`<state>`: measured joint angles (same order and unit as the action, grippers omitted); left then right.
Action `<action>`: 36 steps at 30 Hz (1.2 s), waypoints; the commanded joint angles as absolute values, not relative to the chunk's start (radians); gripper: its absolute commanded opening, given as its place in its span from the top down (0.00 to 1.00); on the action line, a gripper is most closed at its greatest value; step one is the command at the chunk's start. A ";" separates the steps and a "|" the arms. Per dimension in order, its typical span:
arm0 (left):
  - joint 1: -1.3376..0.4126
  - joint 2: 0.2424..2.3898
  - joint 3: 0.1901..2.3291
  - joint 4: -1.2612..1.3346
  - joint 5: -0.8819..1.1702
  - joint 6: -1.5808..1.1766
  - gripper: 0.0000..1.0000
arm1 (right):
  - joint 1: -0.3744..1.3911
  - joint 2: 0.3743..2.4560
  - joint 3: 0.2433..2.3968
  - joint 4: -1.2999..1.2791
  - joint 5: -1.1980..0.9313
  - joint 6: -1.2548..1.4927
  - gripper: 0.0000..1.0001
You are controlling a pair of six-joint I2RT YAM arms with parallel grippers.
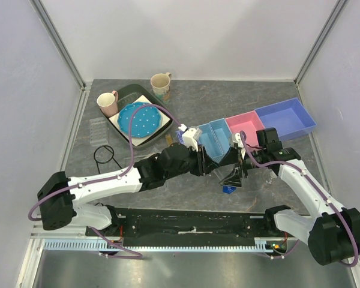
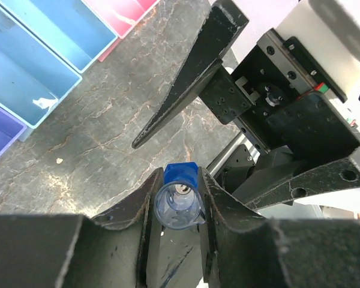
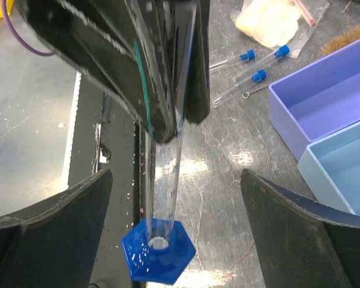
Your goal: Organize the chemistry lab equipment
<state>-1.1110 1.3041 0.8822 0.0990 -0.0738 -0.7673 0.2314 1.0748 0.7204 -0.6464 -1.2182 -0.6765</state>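
Left end effector [image 2: 181, 175] clamped on thin clear cylinder [image 3: 166, 180], blue hexagonal base; right end effector [image 3: 175, 177] gaping, straddling it. Tip: set base flat before letting go.

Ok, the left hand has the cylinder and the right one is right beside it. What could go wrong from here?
1. The left hand pinches the thin clear cylinder only near its open mouth, so the end with the blue base could swing or slip.
2. The open right hand straddles the cylinder close to the left hand's fingers. Closing there might strike them or knock the cylinder askew.
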 commanded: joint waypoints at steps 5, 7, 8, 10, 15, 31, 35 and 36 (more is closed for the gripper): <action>-1.108 1.350 0.907 0.183 -0.077 -0.815 0.84 | 0.265 1.110 0.721 -0.466 -1.270 -0.474 0.23; -1.109 1.350 0.908 0.183 -0.095 -0.811 0.84 | 0.284 1.124 0.724 -0.456 -1.272 -0.454 0.31; -1.109 1.350 0.910 0.181 -0.101 -0.808 0.84 | 0.290 1.140 0.729 -0.453 -1.273 -0.439 0.36; -1.109 1.347 0.913 0.179 -0.120 -0.802 0.84 | 0.305 1.157 0.736 -0.453 -1.269 -0.430 0.48; -1.109 1.342 0.910 0.183 -0.146 -0.793 0.84 | 0.336 1.181 0.750 -0.453 -1.247 -0.420 0.65; -1.095 1.161 0.882 0.042 -0.186 -0.709 0.22 | 0.322 1.172 0.781 -0.459 -1.117 -0.420 0.81; -1.085 1.043 0.903 -0.118 -0.261 -0.586 0.20 | 0.278 1.169 0.813 -0.468 -1.045 -0.410 0.80; -1.083 1.020 0.911 -0.155 -0.273 -0.557 0.20 | 0.267 1.169 0.828 -0.469 -1.029 -0.407 0.79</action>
